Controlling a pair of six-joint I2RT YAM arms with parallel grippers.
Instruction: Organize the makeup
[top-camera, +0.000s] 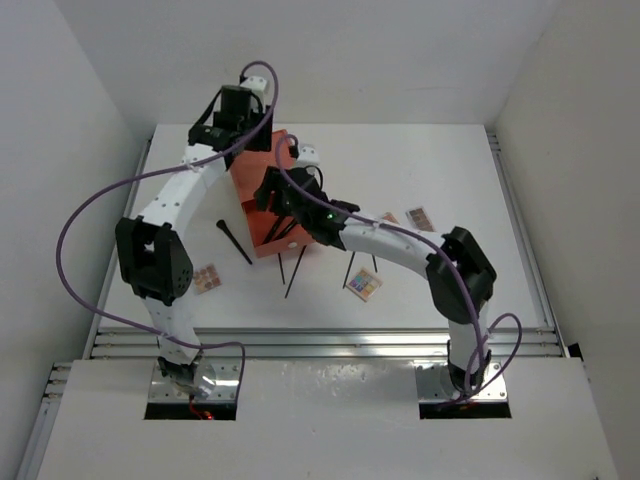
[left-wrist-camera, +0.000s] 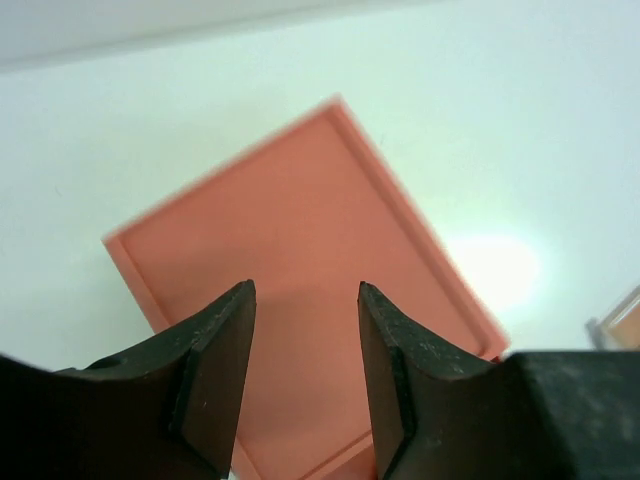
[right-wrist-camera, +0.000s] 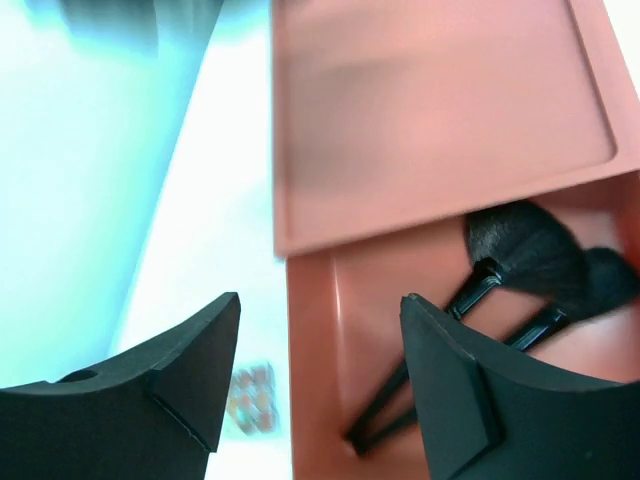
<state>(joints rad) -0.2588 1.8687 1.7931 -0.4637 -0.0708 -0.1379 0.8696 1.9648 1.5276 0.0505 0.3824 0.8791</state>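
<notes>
- White table (top-camera: 450, 170): the widest surface, with makeup scattered across its middle.
- Orange box (left-wrist-camera: 300, 220): stands left of centre on the table. Its drawer (right-wrist-camera: 335, 390) is pulled open toward the arms, most likely so makeup can be dropped in from above.
- Left gripper (left-wrist-camera: 305, 345): hovers over the box's flat top with its fingers spread and nothing held. It looks placed to steady the box.
- Right gripper (right-wrist-camera: 320, 320): hangs over the open drawer, fingers parted and empty, probably free to fetch another item.
- Two black brushes (right-wrist-camera: 520, 255): lie side by side inside the drawer, bristle heads toward the box.
- Loose brush (top-camera: 236, 243): lies on the table just left of the drawer.
- Thin black sticks (top-camera: 294, 274): lie on the table just in front of the drawer, not yet sorted.
- Small eyeshadow palettes: one multicoloured (top-camera: 364, 285) lies near the sticks. Another (top-camera: 207, 278) lies by the left arm, and one (top-camera: 421, 217) lies further right.
</notes>
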